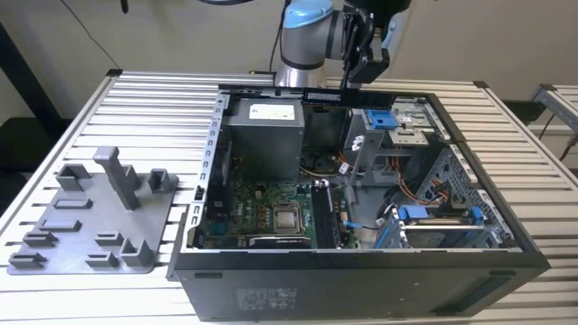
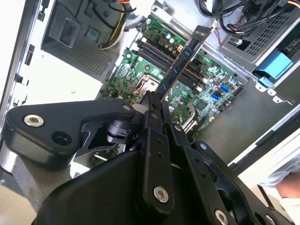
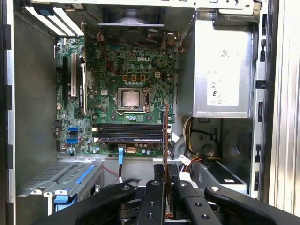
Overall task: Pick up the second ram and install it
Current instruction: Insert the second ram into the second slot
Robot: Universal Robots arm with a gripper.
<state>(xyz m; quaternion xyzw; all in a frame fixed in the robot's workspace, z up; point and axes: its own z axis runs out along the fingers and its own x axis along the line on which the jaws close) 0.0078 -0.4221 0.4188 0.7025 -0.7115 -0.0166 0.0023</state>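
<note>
My gripper (image 1: 350, 82) is shut on the second ram (image 1: 348, 97), a slim dark board held level over the far side of the open computer case (image 1: 361, 271). In the second wrist view the ram (image 2: 183, 55) sticks out from between the fingertips (image 2: 149, 105), above the green motherboard (image 2: 211, 89). Seen edge-on in the first wrist view, the ram (image 3: 165, 133) is a thin line hanging over the end of the long black memory sockets (image 3: 127, 132). The gripper (image 3: 165, 172) holds it clear of the motherboard (image 3: 108, 70).
A grey power supply box (image 1: 262, 132) stands inside the case beside the motherboard (image 1: 262, 217). Drive cages with blue tabs (image 1: 434, 217) and loose cables fill the case on the exterior view's right. A grey fixture plate (image 1: 91, 223) with upright blocks lies on the slatted table (image 1: 153, 115).
</note>
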